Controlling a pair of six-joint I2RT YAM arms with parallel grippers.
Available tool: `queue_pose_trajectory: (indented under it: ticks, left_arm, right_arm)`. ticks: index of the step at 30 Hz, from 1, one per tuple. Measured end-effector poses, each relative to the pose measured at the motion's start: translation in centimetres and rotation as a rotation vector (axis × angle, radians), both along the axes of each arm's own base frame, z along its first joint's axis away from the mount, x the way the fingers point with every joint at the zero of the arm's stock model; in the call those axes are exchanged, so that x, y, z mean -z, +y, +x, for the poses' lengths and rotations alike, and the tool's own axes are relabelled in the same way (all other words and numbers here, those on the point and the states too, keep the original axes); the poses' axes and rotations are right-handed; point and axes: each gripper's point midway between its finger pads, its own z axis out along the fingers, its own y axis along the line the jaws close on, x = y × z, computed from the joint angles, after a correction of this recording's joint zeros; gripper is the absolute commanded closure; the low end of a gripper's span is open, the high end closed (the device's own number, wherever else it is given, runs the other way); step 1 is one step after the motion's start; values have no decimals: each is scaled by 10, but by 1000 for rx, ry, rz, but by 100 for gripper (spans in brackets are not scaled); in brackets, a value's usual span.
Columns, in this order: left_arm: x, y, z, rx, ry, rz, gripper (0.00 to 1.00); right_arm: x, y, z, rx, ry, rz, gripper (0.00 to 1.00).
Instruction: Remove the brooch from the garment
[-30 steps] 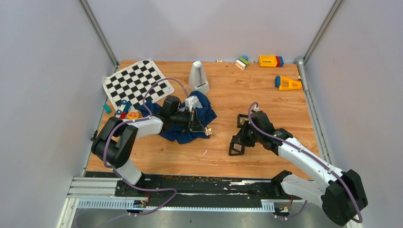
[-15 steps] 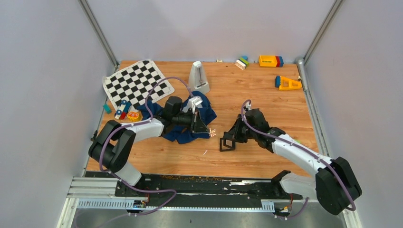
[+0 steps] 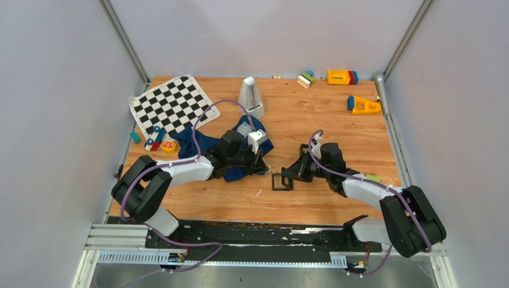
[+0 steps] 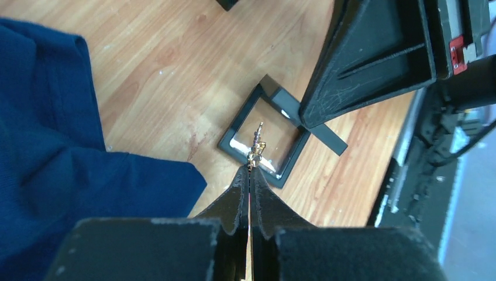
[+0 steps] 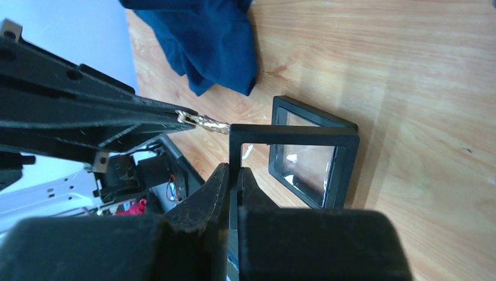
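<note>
Brooch (image 4: 255, 149), a tiny gold-brown piece, is pinched at the very tips of the left gripper (image 4: 250, 172), whose jaws are pressed together on it. It hangs clear of the garment (image 4: 58, 146), above the clear pane of a black square frame (image 4: 238, 114) held up over the wooden table (image 4: 164, 52). The navy garment sits crumpled just beside the left gripper, its nearest edge apart from the brooch.

Facing it, the right gripper (image 5: 231, 175) is clamped on one edge of a raised frame (image 5: 292, 136), holding it upright so that it meets the first one along one side. In the right wrist view the brooch's tip lies just beside the raised frame's corner; whether they touch cannot be told.

From above, both grippers meet near the table's middle, and the garment spreads behind the left arm. Further off lie a black-and-white chequered cloth (image 3: 171, 103) at the far left, a white wedge-shaped object (image 3: 251, 96) beyond the garment, and yellow toy blocks (image 3: 342, 77) along the far edge.
</note>
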Motion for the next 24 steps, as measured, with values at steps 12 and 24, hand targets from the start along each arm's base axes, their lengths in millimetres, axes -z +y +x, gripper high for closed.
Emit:
queue_pose_trajectory:
  ticks: [12,24]
  left_arm:
    - [5,10,21,-129,-303,83,100]
    - [-5,24,23,-164,-488,16,100]
  right_arm:
    - [-20,6,2,-117,-76,123,100]
    - [-25,7,-4,-159,-82,150,100]
